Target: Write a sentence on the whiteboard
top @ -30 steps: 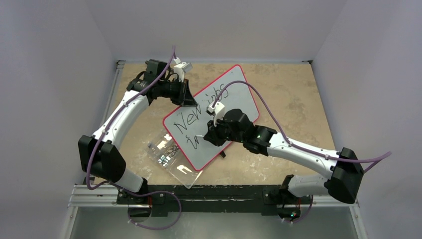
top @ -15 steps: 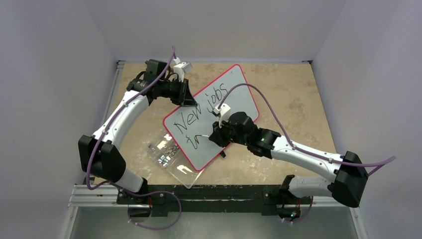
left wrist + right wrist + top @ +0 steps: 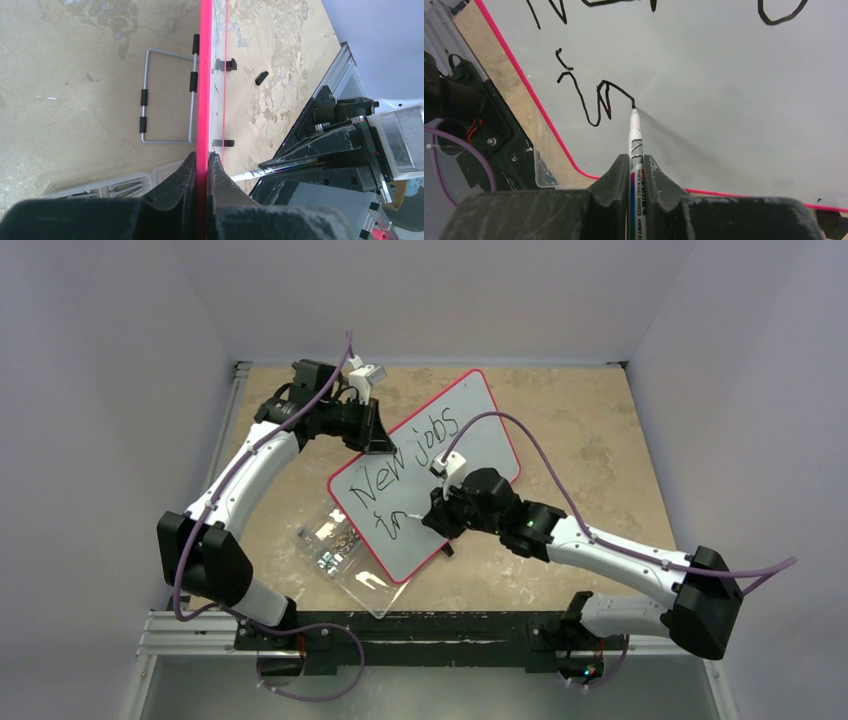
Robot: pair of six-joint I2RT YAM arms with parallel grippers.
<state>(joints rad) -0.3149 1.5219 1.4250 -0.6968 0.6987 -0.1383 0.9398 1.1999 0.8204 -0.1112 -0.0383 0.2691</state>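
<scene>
Your left claw (image 3: 202,167) is clamped on the red rim of the whiteboard (image 3: 475,415), which lies skewed on the desk (image 3: 585,430). Your right claw (image 3: 636,167) is clenched on a whiteboard marker (image 3: 634,132), whose tip touches the board at the end of the second line. The sentence (image 3: 385,478) reads "New jobs" with "in" below. A clear plastic box of screws (image 3: 335,545) sits just beside the board's near-left edge.
</scene>
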